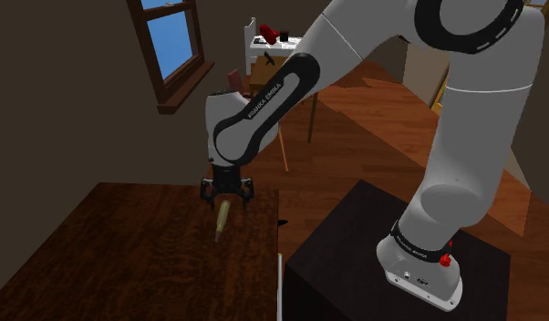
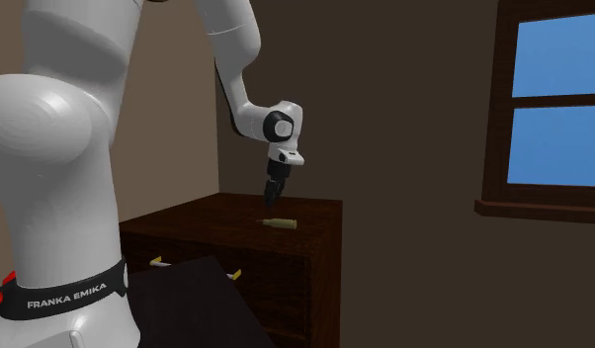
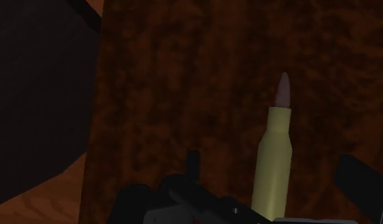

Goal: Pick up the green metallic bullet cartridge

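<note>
Yellow-green on the case, dull pink on the pointed tip: the cartridge (image 3: 276, 172), lying flat on its side on the dark wooden worktop (image 1: 127, 264), not far from the edge on the side of the stand (image 1: 355, 255). Probably metal, so stiff, small and light, with no fear of crushing. Smooth and round as well, hence ready to roll away or to slip out under a skew squeeze. Best taken across the straight body of the case, near its middle. Better not on the narrowing neck or the tip, for risk of sliding off.

Just above it, the tool (image 1: 227, 193), pointing down and spread wide. In the wrist view, one finger (image 3: 365, 186) on each side of the case, neither touching, nothing held. Seems placed a little nearer the base end than the middle, though hard to say for sure in so dim a view. Judged as the approach step, with lowering and closing not yet done.

Little else around. Bare wood on all sides of the cartridge, nothing in the way of a straight descent. One care: the hard worktop under the fingertips, so come down gently and stop before pressing on it. Another: the near edge, with risk of a roll over it and down to the floor. Well apart, a window (image 1: 172, 41) in the wall and a pale chair or small desk (image 1: 254, 46) carrying something red.
</note>
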